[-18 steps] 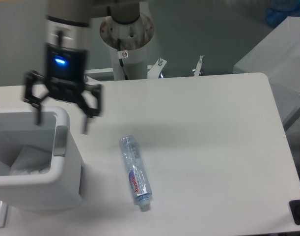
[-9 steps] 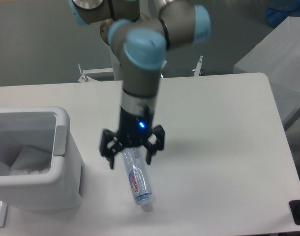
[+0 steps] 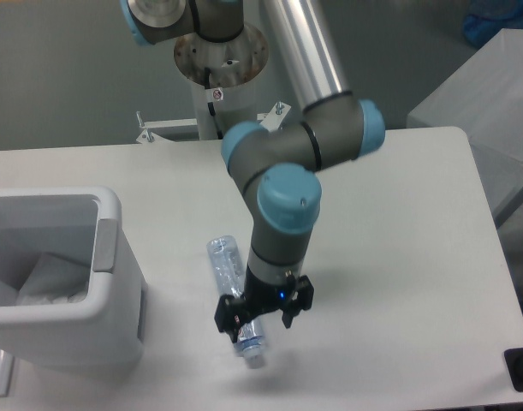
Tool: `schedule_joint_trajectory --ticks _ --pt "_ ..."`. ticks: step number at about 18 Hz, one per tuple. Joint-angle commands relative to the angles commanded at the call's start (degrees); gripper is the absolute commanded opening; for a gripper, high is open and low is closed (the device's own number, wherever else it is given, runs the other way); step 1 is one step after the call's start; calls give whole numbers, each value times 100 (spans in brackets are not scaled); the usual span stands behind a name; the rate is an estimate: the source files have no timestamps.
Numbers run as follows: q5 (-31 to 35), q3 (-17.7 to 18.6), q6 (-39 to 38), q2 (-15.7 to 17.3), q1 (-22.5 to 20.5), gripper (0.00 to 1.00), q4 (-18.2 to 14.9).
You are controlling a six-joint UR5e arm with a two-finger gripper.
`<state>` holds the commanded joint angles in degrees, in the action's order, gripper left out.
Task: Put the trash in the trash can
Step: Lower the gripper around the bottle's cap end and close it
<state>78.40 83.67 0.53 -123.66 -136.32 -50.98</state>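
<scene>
Black two-finger gripper spread wide astride clear plastic water bottle, at four o'clock from boxy white plastic bin

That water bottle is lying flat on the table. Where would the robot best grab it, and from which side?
Probably from straight above, closing across the bottle's round body, jaws on its two long sides. It lies on its side with the cap end toward the camera, so the narrow width fits between the jaws. The gripper hangs over the label part near the cap end; whether it grips yet is unclear.
</scene>
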Motion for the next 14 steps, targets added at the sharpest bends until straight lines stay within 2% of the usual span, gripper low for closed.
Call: schedule_joint_trajectory --ticks 5,7,12,14 --pt "44 -167 18 -378 26 100 26" --pt "132 -220 18 -466 96 99 123" --pt "132 -352 9 -607 105 97 132" --pt "141 -343 9 -633 114 89 132"
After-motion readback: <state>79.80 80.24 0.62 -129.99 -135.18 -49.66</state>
